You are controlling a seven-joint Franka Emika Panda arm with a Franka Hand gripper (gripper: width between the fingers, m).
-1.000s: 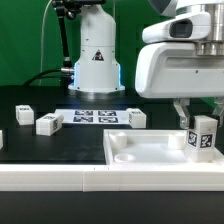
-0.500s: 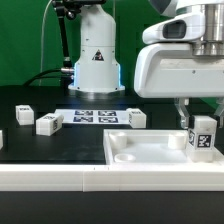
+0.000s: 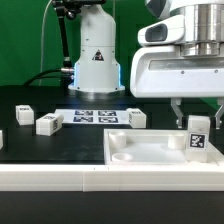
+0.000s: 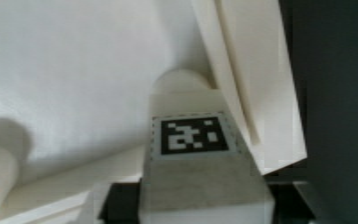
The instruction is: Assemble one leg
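The end effector (image 3: 198, 118) hangs at the exterior view's right, its fingers (image 3: 177, 110) spread to either side of an upright leg (image 3: 197, 137) — whether they touch it cannot be told. That leg stands on the white panel (image 3: 140, 150) near its right edge, tag facing the camera. Four more legs (image 3: 48, 123) lie on the black tabletop (image 3: 60, 145) further left — well apart from the panel — three of them around the marker board (image 3: 96, 116).

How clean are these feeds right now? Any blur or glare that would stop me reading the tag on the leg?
Exterior view: evenly lit and fairly sharp, though the leg shows small, so its tag pattern is coarse, and the white panel looks washed out. Wrist view: soft and blurry overall, yet the tag on the leg is large and readable, with no glare on it.
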